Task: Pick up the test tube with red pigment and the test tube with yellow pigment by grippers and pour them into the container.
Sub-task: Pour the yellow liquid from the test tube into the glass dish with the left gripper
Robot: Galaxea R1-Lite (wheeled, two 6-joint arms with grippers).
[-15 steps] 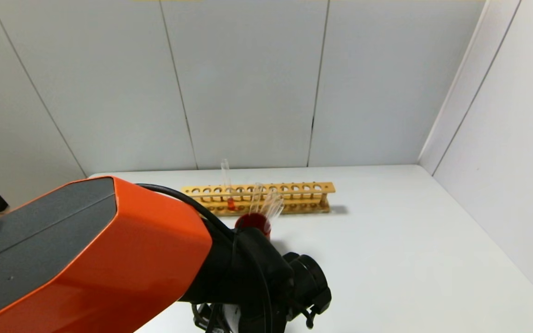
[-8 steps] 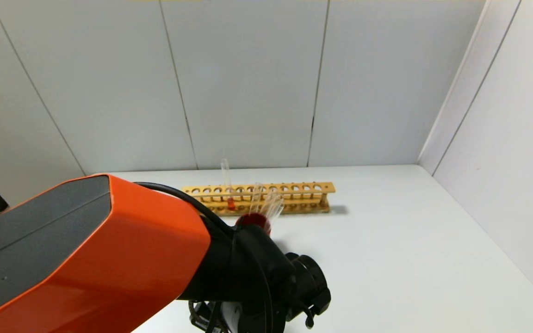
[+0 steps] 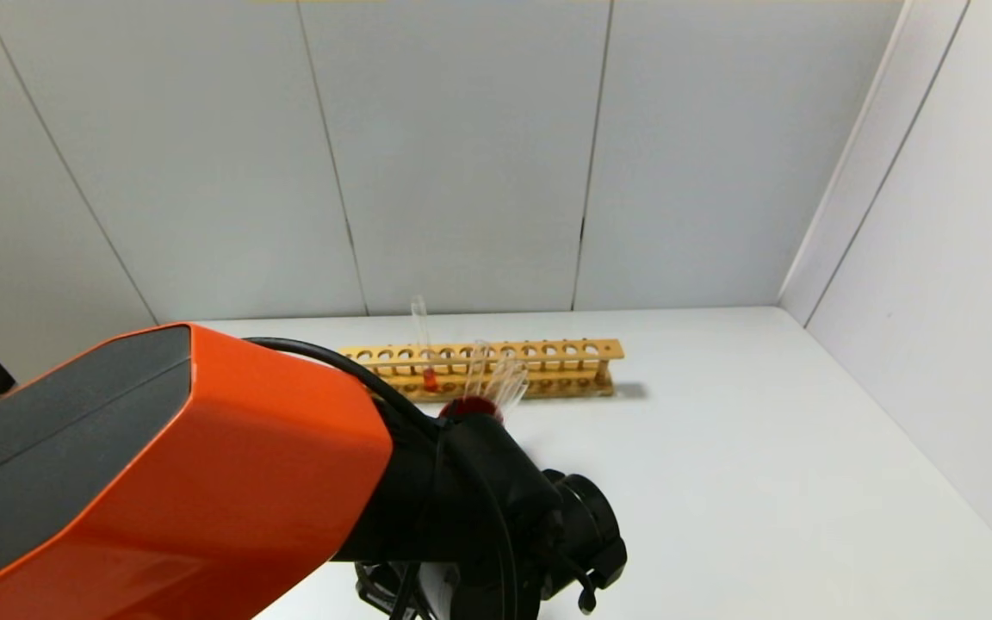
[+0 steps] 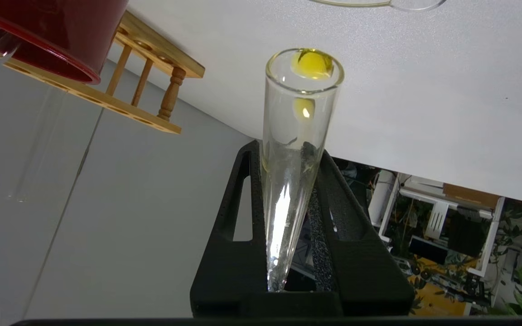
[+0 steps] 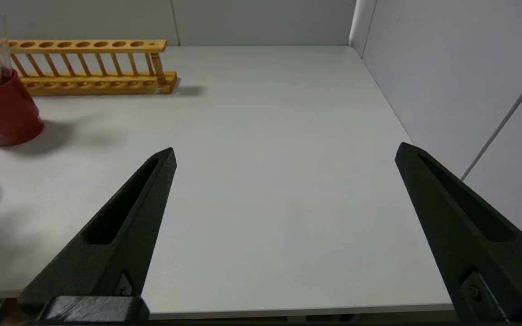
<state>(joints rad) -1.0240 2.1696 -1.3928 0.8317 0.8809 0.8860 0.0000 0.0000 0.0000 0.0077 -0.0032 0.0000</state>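
Meanwhile, left gripper (image 4: 288, 213) clamps yellow-pigment tube (image 4: 295, 149) tipped near container (image 4: 374, 2); red tube (image 3: 429, 366) remains in rack (image 3: 496, 366), right gripper (image 5: 283, 156) wide open, empty.

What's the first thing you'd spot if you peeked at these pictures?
The big orange left arm fills the near left of the head view. Its end effector is clamped on the test tube with yellow pigment, tipped mouth-down over the table. Farther back stands a wooden rack, with a red cup before it.
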